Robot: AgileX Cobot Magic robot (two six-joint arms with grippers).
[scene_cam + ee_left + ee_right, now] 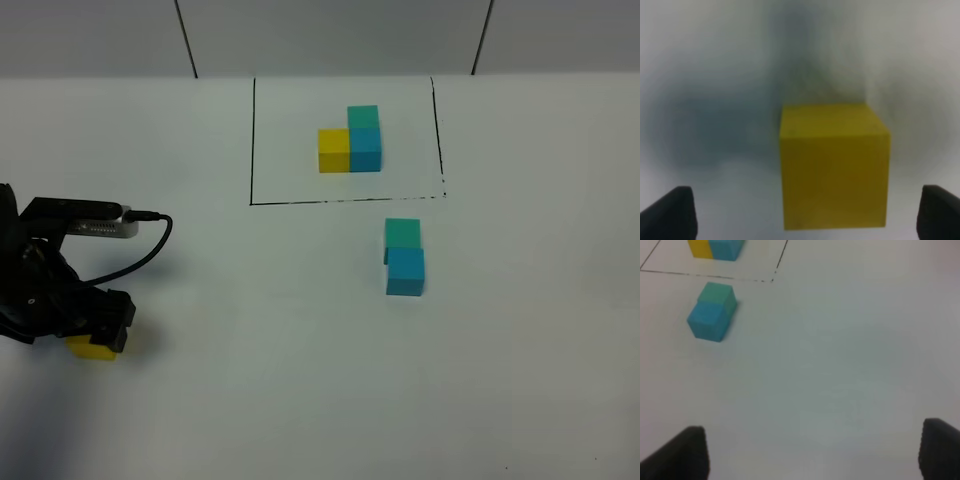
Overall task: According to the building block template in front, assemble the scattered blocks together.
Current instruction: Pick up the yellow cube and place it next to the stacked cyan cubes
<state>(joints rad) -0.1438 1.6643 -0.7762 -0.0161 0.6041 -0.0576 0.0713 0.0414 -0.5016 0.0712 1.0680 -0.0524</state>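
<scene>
Loose yellow cube: down at 8 o'clock on the white surface, well apart from the other two. Probably light, rigid and matte, so not slippery; nothing fragile about it. Best taken on two opposite flat sides, squarely. No long axis, being equal every way; edges roughly square to the drawn frame, one face toward the left wrist camera. Left hand straddling it, spread wide, fingers clear of both sides, pinching nothing. At 2 o'clock from it, blue cube touching teal cube at its 12. Further up, at 12 o'clock, template inside the frame, yellow at 9 of blue. Right hand spread too, nothing between.
</scene>
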